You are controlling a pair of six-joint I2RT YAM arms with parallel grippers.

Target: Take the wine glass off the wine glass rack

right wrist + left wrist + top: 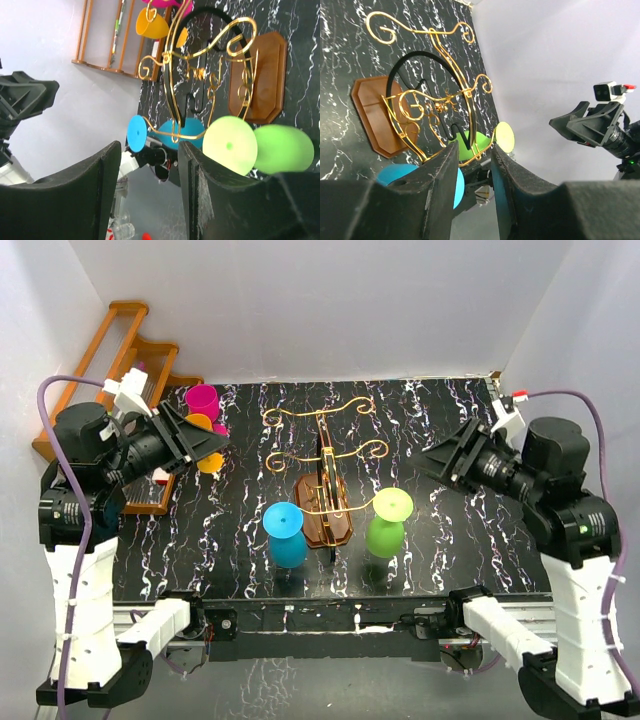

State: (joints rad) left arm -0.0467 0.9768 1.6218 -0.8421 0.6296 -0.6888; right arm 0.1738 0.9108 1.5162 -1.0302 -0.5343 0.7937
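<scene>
On rack (328, 518): blue glass (287, 537), green glass (386, 528) hang inverted (nr end).

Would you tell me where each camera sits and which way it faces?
Top external: above and behind, looking down on the wine glass rack; left arm, right arm show.
Left wrist: faces right across the rack; left gripper open, right gripper beyond.
Right wrist: faces left; own open fingers, left gripper opposite.
All share rack, green glass, blue glass.
</scene>
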